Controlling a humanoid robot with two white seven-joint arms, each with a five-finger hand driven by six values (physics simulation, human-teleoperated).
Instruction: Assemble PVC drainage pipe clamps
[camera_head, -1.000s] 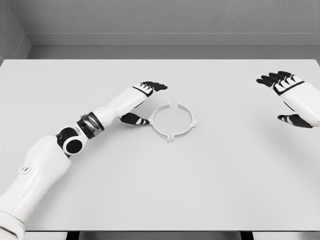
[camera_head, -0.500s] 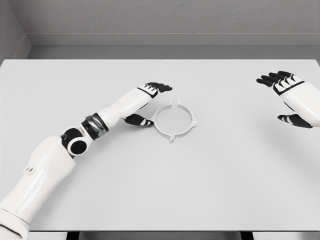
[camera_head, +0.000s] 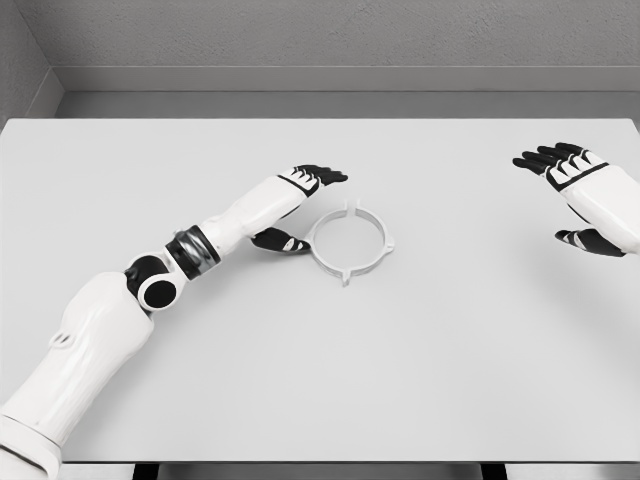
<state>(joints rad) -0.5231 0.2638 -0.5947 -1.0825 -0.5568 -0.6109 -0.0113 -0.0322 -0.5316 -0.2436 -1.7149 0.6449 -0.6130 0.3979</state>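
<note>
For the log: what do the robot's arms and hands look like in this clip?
Both arms have smooth white shells. The left arm shows a black round joint cap at the elbow and a dark metallic ring on the forearm. The left hand and right hand have white backs, black fingers and thin black lines at the knuckles. No cables or labels are visible.

White clamp ring (camera_head: 349, 242) on white table (camera_head: 400, 350).

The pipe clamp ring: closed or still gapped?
Still gapped: the pipe clamp ring has its tabs meeting at the front, but a narrow gap between those at the back, beside the left hand.
</note>
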